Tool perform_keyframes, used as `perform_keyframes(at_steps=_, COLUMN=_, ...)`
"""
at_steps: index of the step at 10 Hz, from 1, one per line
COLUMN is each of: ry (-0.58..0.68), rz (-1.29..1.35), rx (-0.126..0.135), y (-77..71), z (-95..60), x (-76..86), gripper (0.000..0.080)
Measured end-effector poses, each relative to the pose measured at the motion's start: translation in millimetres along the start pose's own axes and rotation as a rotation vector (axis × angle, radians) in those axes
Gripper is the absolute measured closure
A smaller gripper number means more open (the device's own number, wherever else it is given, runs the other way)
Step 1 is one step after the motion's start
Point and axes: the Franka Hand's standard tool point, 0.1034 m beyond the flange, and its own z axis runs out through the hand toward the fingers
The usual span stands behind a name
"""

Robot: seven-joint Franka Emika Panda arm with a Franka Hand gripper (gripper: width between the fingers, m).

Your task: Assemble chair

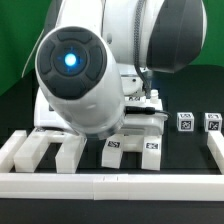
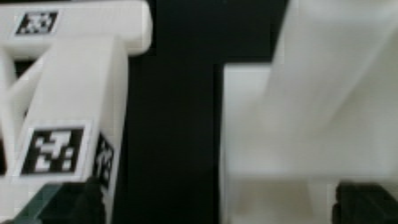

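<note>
Though near — chair pieces [image 2: 80, 100], edges apart

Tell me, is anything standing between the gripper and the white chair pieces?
Nothing visible does. The wrist view shows a tagged chair piece and a second white piece close up, with only black table between them. In the exterior view the robot arm hides the gripper, so that view cannot confirm.

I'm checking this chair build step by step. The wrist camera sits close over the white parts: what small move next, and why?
Probably lift and level the gripper, keeping it open. The gripper is open and holds nothing, and a tagged chair piece lies close below it; which part it targets is unclear.
</note>
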Motion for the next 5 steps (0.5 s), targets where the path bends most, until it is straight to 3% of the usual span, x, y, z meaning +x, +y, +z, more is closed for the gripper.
perform_keyframes(at_steps=1, ry=0.042, rz=-0.015, rx=0.0, y=3.9, z=-17.0, x=2.2, gripper=0.015)
perform_keyframes(at_steps=2, ry=0.146, rz=-0.035, rx=-0.003, y=8.8, z=-44.5, x=4.7, gripper=0.015)
perform_keyframes(at_steps=3, ry=0.23, rz=-0.051, rx=0.001, y=12.6, z=-63.0, x=-0.5, gripper=0.015)
perform_keyframes(at_steps=5, ry=0.303, rz=-0.043, rx=0.021, y=27.7, z=-82.4, x=-20.8, gripper=0.015)
